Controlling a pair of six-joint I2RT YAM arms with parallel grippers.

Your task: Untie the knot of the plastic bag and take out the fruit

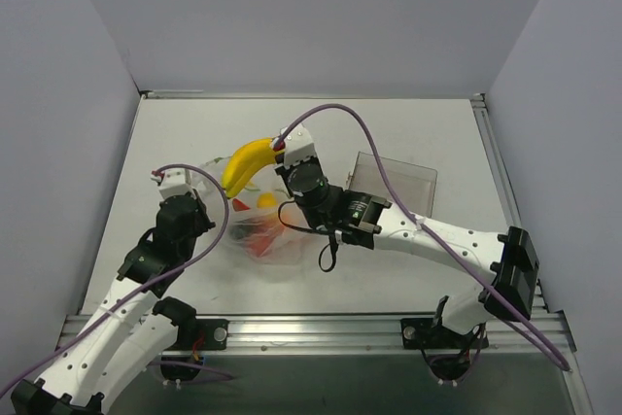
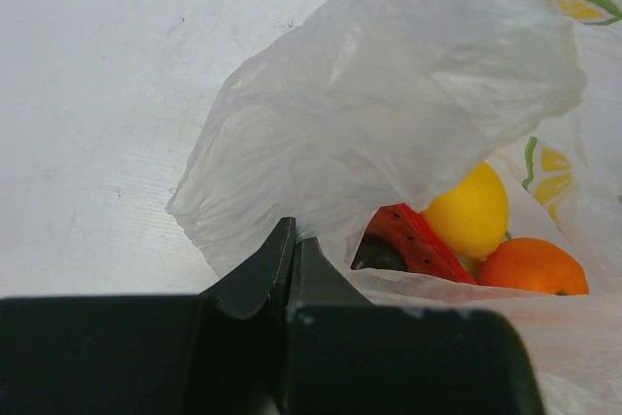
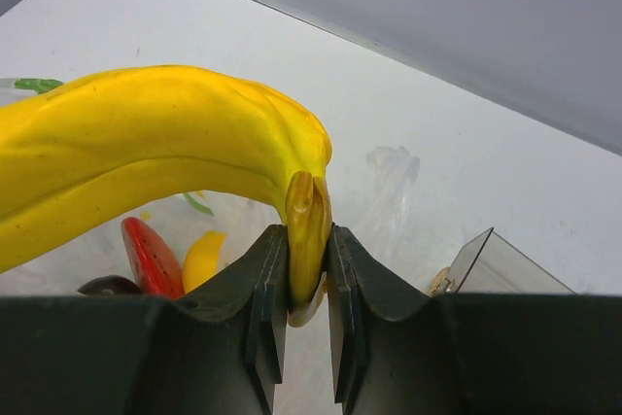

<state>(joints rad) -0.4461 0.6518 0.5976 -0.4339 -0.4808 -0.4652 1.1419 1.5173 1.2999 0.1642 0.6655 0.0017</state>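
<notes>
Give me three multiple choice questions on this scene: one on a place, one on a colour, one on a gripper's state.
1. Where is the clear box relative to the bag? A: on its right. B: on its left. C: inside it.
2. What colour is the fruit in the right gripper? A: green. B: yellow. C: purple.
3. What is the left gripper doing? A: hanging wide open. B: gripping an orange. C: pinching the bag's plastic.
Answers: A, the top view shows the box right of the bag; B, it clamps a yellow banana by the stem; C, it is shut on thin white plastic.
</notes>
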